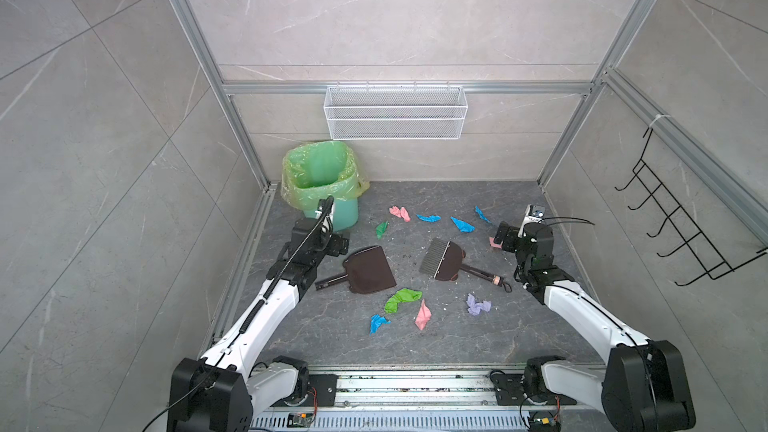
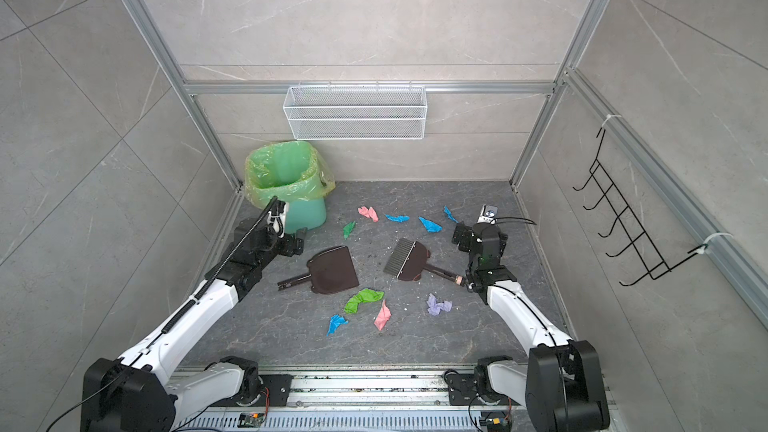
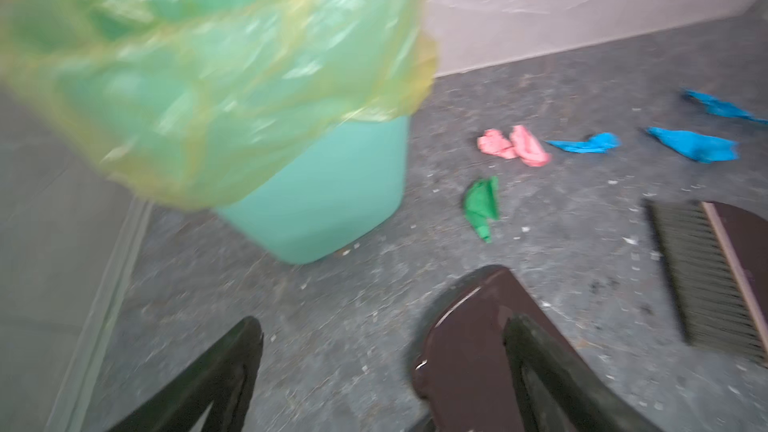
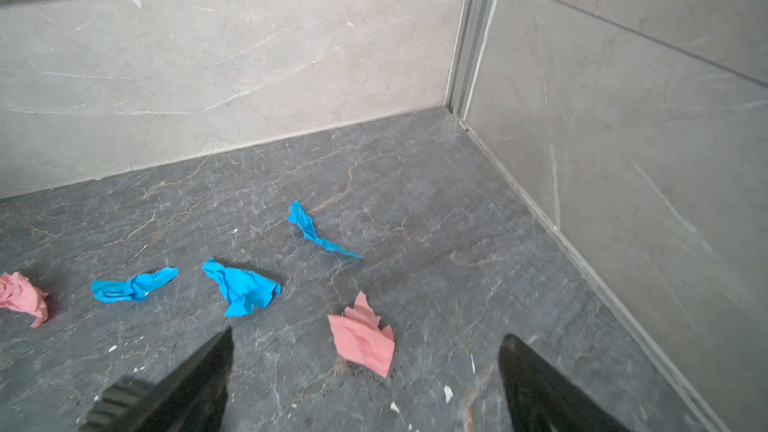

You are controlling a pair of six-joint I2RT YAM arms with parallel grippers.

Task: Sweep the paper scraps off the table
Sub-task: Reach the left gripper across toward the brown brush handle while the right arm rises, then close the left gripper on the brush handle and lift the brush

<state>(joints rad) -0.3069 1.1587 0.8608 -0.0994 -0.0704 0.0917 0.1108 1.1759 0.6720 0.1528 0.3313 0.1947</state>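
The dark stone-look table (image 1: 415, 342) fills the floor of the cell. A teal bin (image 1: 334, 216) with a yellow-green liner stands in its far left corner, below and left of a white wire basket (image 1: 395, 112) hung on the back wall. The left gripper (image 3: 384, 322) hovers between the bin and the brown dustpan (image 1: 370, 270), jaws spread wide with nothing held; in the left wrist view one finger overlaps the pan. The right gripper (image 4: 369, 334) hangs near the right wall, also wide and empty, with a pink scrap (image 4: 361, 340) lying on the table just ahead of its fingertips. The dustpan lies flat left of centre, its handle toward the left arm. The brush (image 1: 442, 259) lies to its right, bristles toward the pan. The paper scraps (image 1: 402, 299) are all on the table. Pink, blue and a small green piece (image 1: 381, 229) form a loose row behind the tools. A large green, a blue, a pink and a lilac piece (image 1: 478, 305) lie in front.
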